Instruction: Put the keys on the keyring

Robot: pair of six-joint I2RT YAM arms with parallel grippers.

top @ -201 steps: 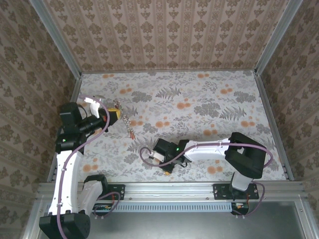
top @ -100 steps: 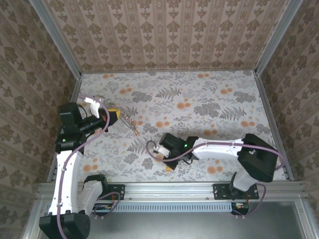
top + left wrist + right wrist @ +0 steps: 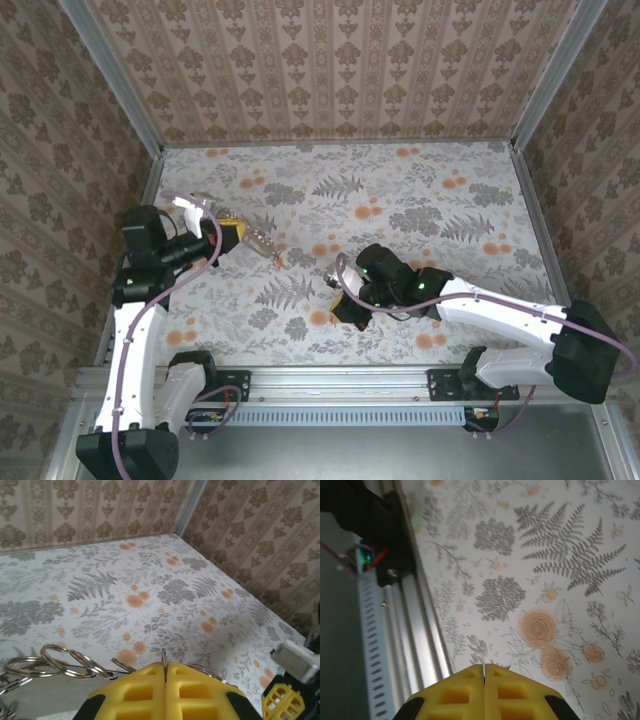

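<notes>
Fingers of the left gripper (image 3: 165, 666) are pressed shut on the keyring (image 3: 65, 661). Its linked rings trail diagonally toward the right gripper (image 3: 340, 310), which sits well apart from their free end. That gripper is closed too; whether it pinches anything I cannot tell. Floral cloth covers the table (image 3: 450, 190), and patterned walls enclose it.
</notes>
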